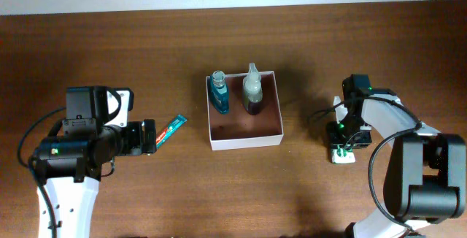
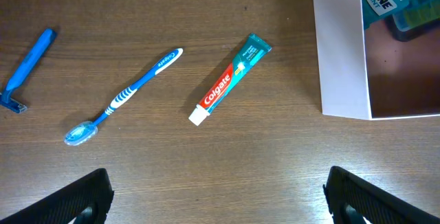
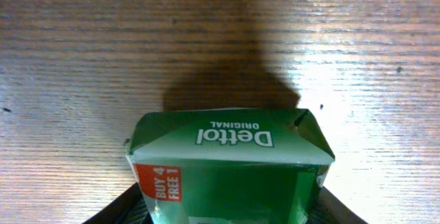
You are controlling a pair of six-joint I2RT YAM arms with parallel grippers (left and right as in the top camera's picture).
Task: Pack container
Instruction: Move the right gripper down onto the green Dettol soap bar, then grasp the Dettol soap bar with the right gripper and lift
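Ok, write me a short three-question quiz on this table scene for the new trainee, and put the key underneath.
1. True or false: the red-and-teal Colgate toothpaste tube lies inside the white-walled square container.
2. Which item sits between the fingers of the right gripper? A) blue plastic razor B) green cardboard Dettol carton C) blue-and-white toothbrush
3. How many bottles stand in the container?

Key:
1. False. It lies on the wooden table, outside the container.
2. B.
3. Two: the blue mouthwash bottle and the clear bottle of dark liquid.
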